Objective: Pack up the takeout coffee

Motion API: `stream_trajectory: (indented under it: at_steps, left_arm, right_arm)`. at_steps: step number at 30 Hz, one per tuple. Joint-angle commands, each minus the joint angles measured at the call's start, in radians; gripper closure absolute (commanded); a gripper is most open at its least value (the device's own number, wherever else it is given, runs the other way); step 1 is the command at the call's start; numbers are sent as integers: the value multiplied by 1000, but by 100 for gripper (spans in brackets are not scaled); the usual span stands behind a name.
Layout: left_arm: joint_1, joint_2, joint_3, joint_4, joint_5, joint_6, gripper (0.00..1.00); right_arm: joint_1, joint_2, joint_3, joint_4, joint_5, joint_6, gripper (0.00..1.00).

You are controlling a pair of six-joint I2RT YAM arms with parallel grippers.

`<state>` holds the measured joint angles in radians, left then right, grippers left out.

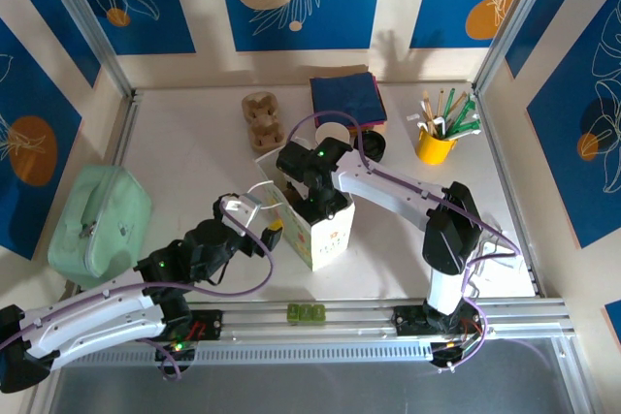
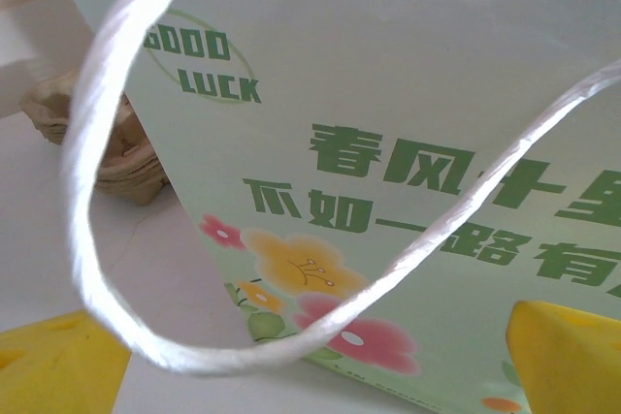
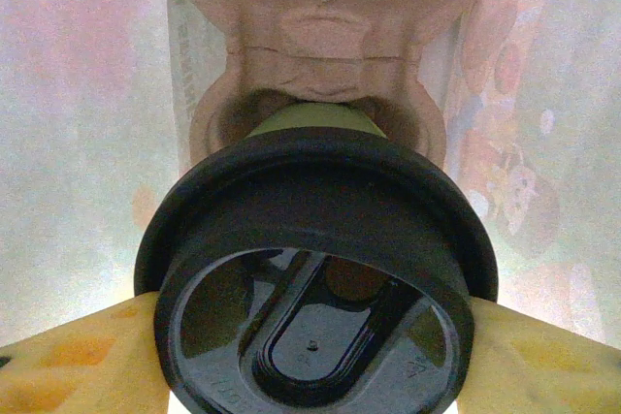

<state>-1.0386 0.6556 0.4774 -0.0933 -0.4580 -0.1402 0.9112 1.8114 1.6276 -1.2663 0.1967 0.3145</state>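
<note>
Inside the bag (image 1: 330,235), right fingers (image 3: 78,356) clamp the takeout coffee (image 3: 315,269) at four and eight o'clock. Left fingers (image 2: 58,366) gape wide.

On the paper bag (image 2: 417,75) we read "GOOD LUCK" in green capitals, set in a thin green ring; below it stand two rows of larger green Chinese characters, "春风十" and "不如一路有", both cut off at the edge; small raised marks on the black lid (image 3: 315,336) we cannot read.
</note>
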Motion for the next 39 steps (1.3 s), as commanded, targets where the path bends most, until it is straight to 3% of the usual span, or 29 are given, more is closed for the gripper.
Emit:
stream_trajectory:
  at_steps: [1, 39]
  left_arm:
    - [-6, -13, -5, 17, -25, -4, 1]
    - [-5, -44, -17, 2, -34, -7, 2]
  right_arm:
    - [-3, -2, -21, 2, -17, 4, 39]
    - [5, 102, -53, 26, -29, 7, 39]
